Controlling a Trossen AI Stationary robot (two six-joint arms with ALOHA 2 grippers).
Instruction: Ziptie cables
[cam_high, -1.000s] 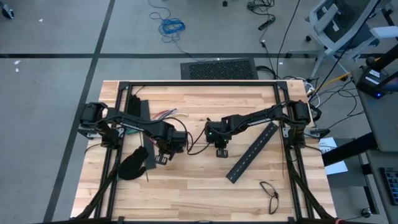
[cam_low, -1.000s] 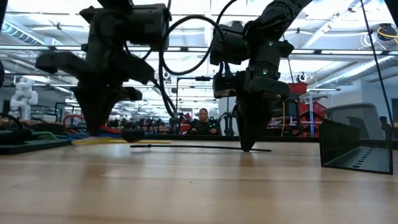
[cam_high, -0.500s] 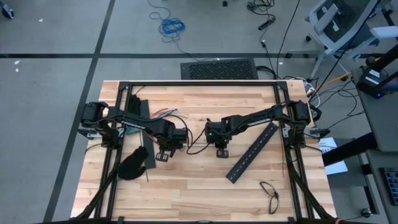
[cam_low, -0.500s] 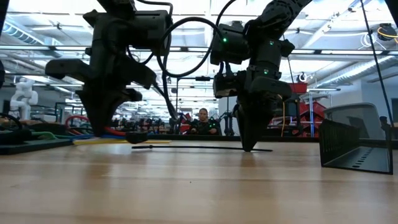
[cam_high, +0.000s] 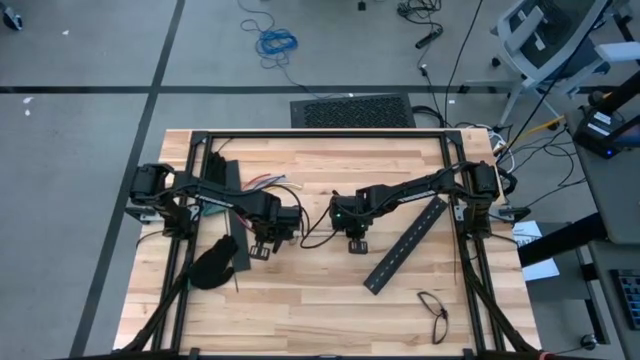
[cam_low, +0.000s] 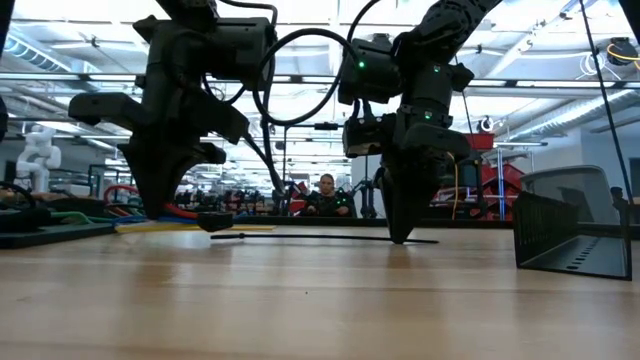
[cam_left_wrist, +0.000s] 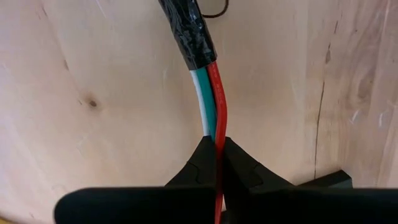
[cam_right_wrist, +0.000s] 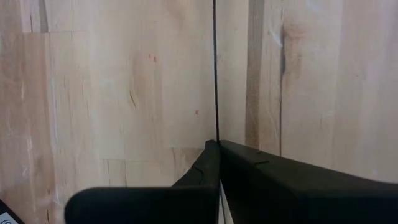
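The cables (cam_left_wrist: 211, 93) are red, green and white wires bound by black tape (cam_left_wrist: 189, 31) at one end. They lie on the wooden table (cam_high: 300, 300) left of centre, and my left gripper (cam_left_wrist: 217, 155) is shut on them from above. In the low view they show red and blue beside my left gripper (cam_low: 165, 212). A very thin dark ziptie (cam_right_wrist: 215, 74) runs along the wood, and my right gripper (cam_right_wrist: 217, 146) is shut on it at mid-table. In the high view my left gripper (cam_high: 268, 232) and my right gripper (cam_high: 352, 235) stand side by side. My left gripper pinches the bundle between its two fingers, with the red wire (cam_left_wrist: 219, 134) showing in the gap, a short way from the taped end. The fingers point straight down and lie across the wires. The wires run on along the wood. My right gripper pinches the ziptie (cam_right_wrist: 216, 134) between its fingertips, coming steeply from above. The hold sits near the strip's right end. The rest of the ziptie (cam_low: 300, 237) lies low along the table toward my left gripper, and a short end (cam_low: 428, 240) sticks out past the fingers.
One black slotted bar (cam_high: 405, 245) lies slanted right of my right gripper. Another bar (cam_high: 222, 180) lies at the far left. A black glove (cam_high: 213, 263) lies near the left front. A dark wire loop (cam_high: 435, 312) lies at the right front. A person (cam_low: 326, 190) sits beyond the table.
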